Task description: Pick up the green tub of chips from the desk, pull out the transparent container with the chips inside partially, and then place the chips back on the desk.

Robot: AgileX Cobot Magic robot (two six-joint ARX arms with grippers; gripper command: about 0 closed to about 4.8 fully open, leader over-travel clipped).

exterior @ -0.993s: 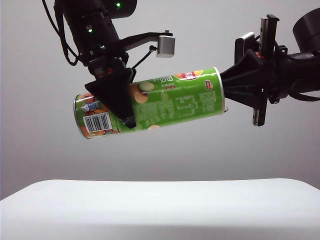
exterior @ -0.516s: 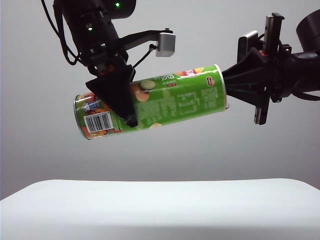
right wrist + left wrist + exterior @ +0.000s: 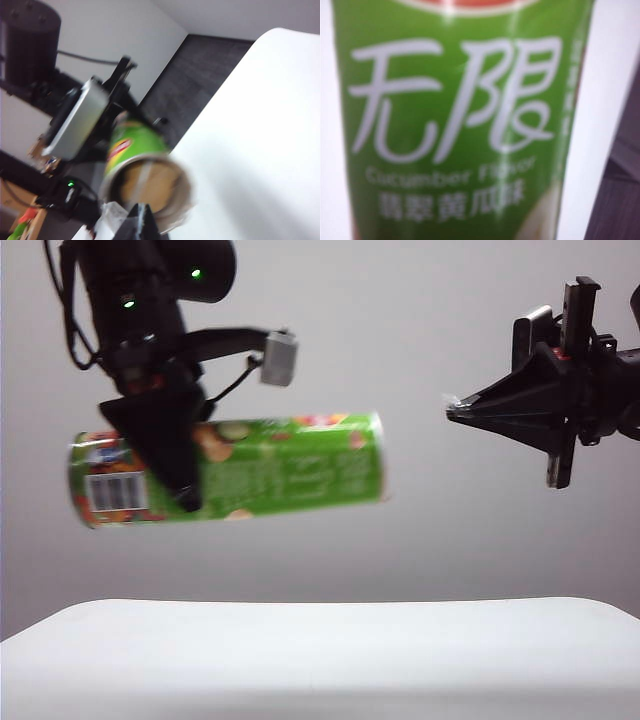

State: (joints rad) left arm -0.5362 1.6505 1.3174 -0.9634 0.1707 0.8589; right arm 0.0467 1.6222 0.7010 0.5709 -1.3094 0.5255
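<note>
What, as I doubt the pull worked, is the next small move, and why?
Probably lower the green tub of chips to the desk: shut, the right gripper hangs apart from the tub, which the left gripper holds above the desk, no container visibly drawn out.

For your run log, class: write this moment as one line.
left gripper: holding green cylindrical chip tub aloft | right gripper: shut, apart from tub | white desk: below

Bg is just a plain grey wall, plus dark floor by the bench edge.
</note>
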